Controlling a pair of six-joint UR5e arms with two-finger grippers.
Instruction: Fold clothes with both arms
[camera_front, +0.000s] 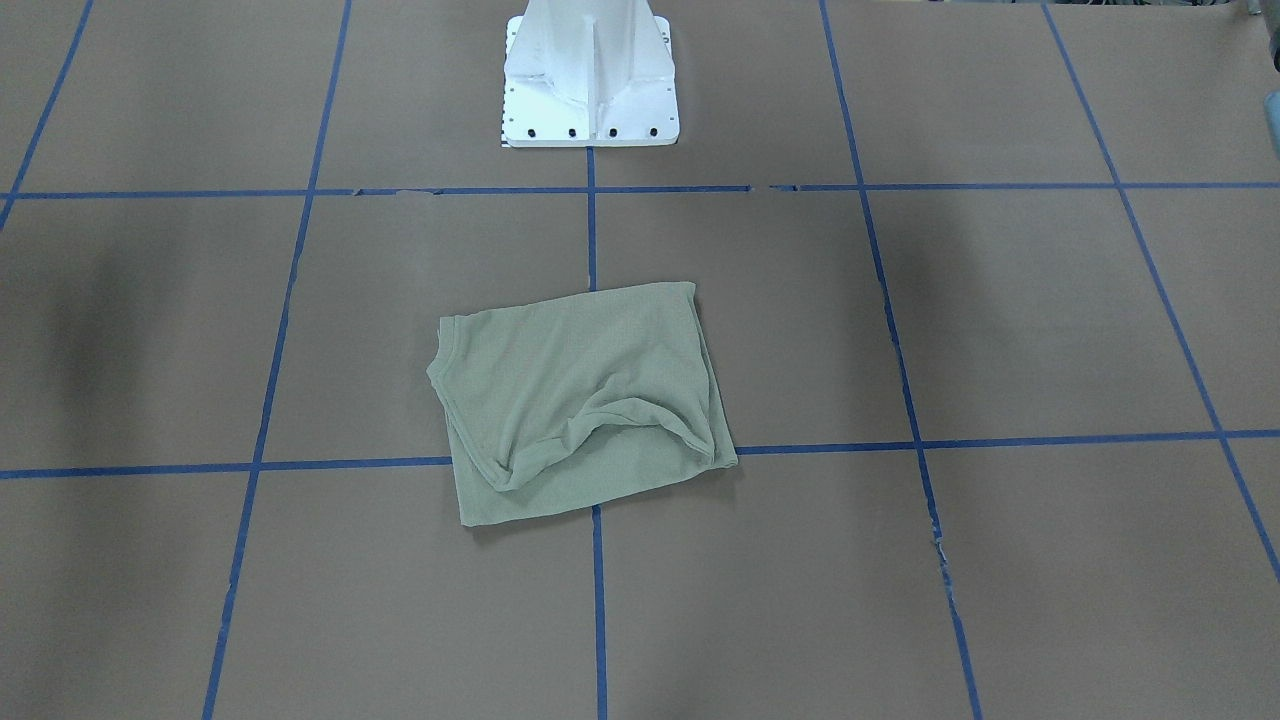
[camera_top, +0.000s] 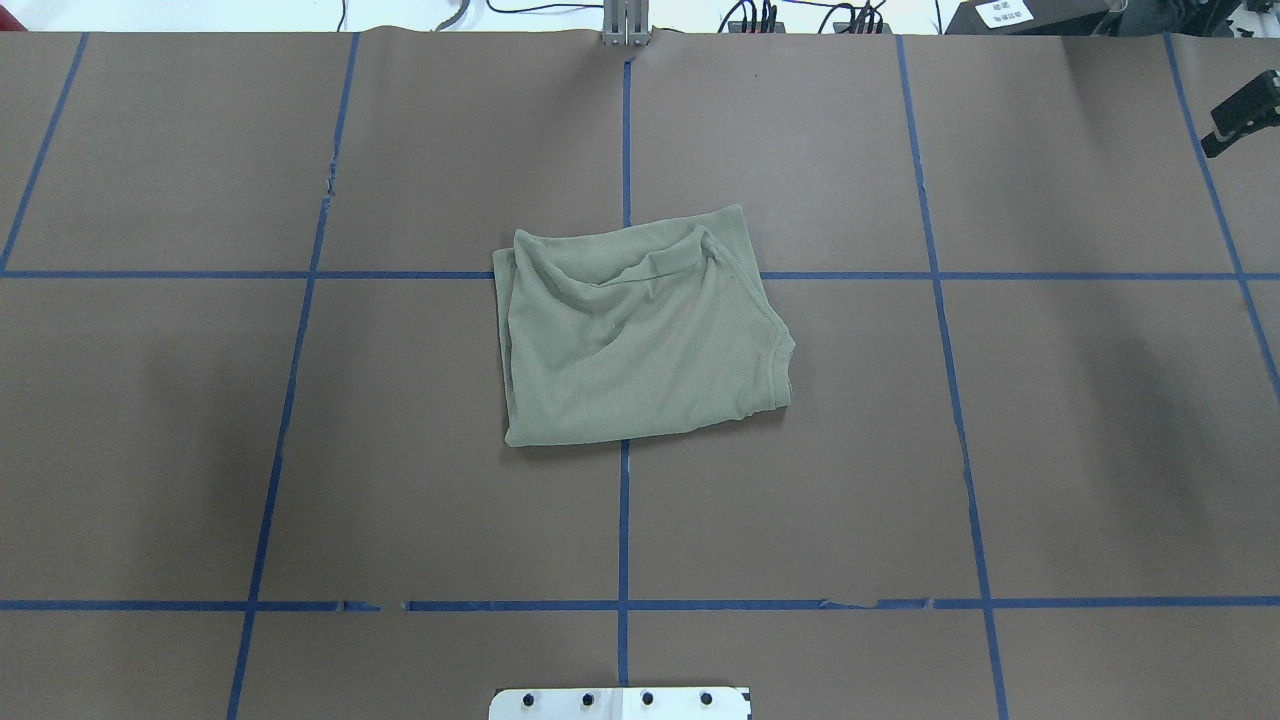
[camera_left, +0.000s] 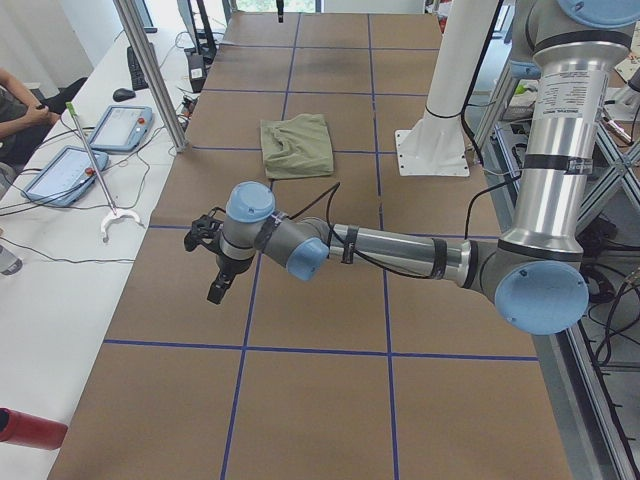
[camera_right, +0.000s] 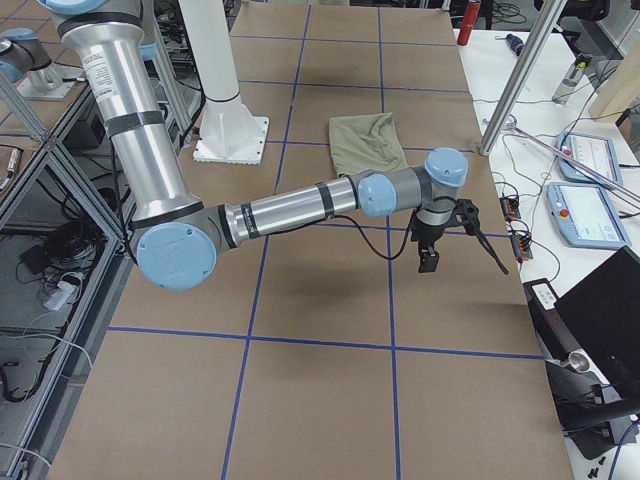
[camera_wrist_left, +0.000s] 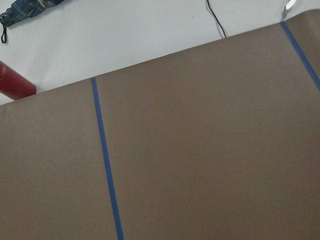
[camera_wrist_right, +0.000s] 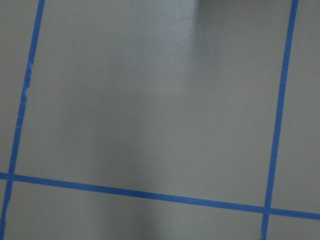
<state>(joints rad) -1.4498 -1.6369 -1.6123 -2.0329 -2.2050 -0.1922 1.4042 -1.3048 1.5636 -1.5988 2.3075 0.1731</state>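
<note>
Shirt (camera_top: 640, 340) is on the brown surface (camera_top: 1000, 450), mid-width, sitting right over a crossing of the blue tape lines (camera_top: 290, 400). It's folded into a rough rectangle, a bit skewed to the grid. The ribbed neckline edge (camera_top: 785, 370) points to the robot's right. There's a rumpled ridge of cloth (camera_top: 650, 265) along the side away from the white pedestal base (camera_front: 590, 90). The rest is fairly flat.

Neither arm touches it. The left arm (camera_left: 400, 250) is stretched low over the surface, and its hand (camera_left: 216, 290) hangs above bare paper near the operator-side edge, well apart from the shirt. The right arm (camera_right: 290, 210) is stretched out the same way at the other end, with its hand (camera_right: 430, 258) over bare paper too. Both are seen clearly only from the table ends, and each hand's fingers are wide apart.

Left wrist camera: bare surface, two tape lines and a red cylinder (camera_wrist_left: 15, 82) on the white side surface beyond the edge. Right wrist camera: only paper and tape.

Two tablet-like pendants (camera_left: 120, 125) lie on the side surface, and a person's arm (camera_left: 25, 115) is at that view's edge.
</note>
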